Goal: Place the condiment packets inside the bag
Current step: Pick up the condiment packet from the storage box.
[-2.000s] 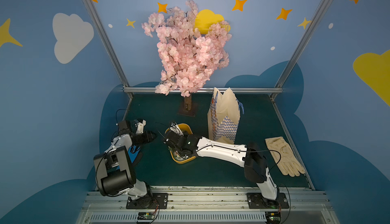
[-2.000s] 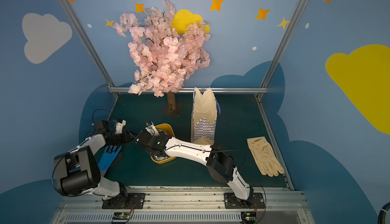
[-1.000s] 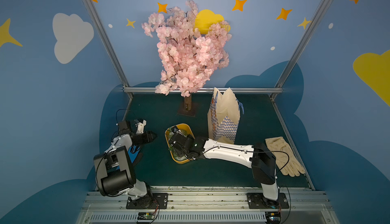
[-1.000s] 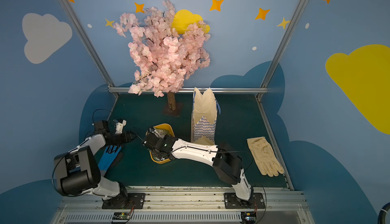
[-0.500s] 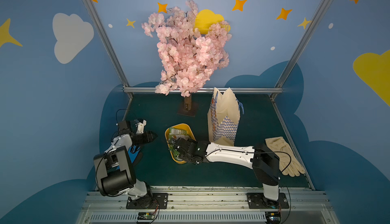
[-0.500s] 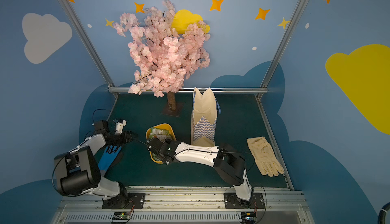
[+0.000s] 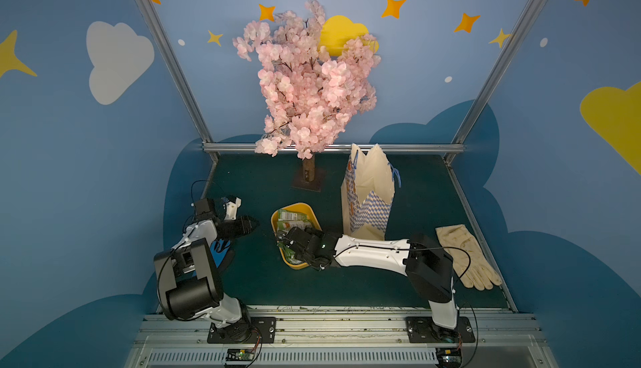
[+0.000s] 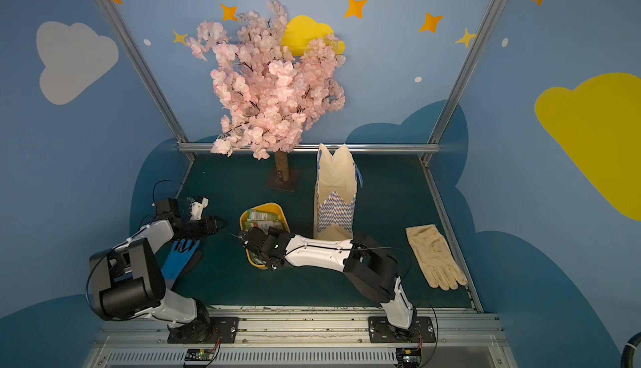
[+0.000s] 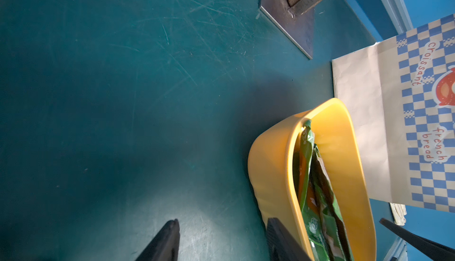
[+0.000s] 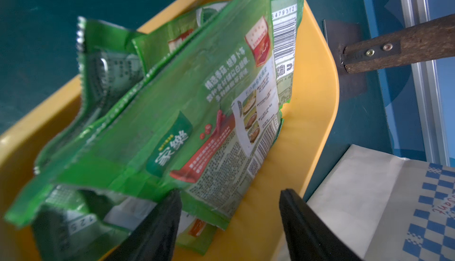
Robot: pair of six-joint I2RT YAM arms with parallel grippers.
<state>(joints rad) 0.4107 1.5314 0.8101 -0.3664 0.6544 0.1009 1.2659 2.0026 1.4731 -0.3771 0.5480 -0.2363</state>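
I am hovering my right end effector, fingers spread and pinching nothing, over the condiment packets heaped just beneath it in the yellow tray. I am judging this the pick: next I should be closing on one packet's edge, then lifting toward the bag standing just beyond.

On the table, dial centred on the tray, 6 o'clock toward the robot's bases:
- the condiment packets are lying heaped in the tray.
- the bag is standing upright at 3 o'clock, near but apart.
- the tree is standing behind at 12 o'clock.
- the glove is lying at 3 o'clock beyond the bag, by the table's edge.
- the second glove is lying at 8 o'clock, partly under the left arm.
- the right gripper is hanging over the tray's 6 o'clock end.
- the left gripper is hanging at 9 o'clock, apart from the tray.
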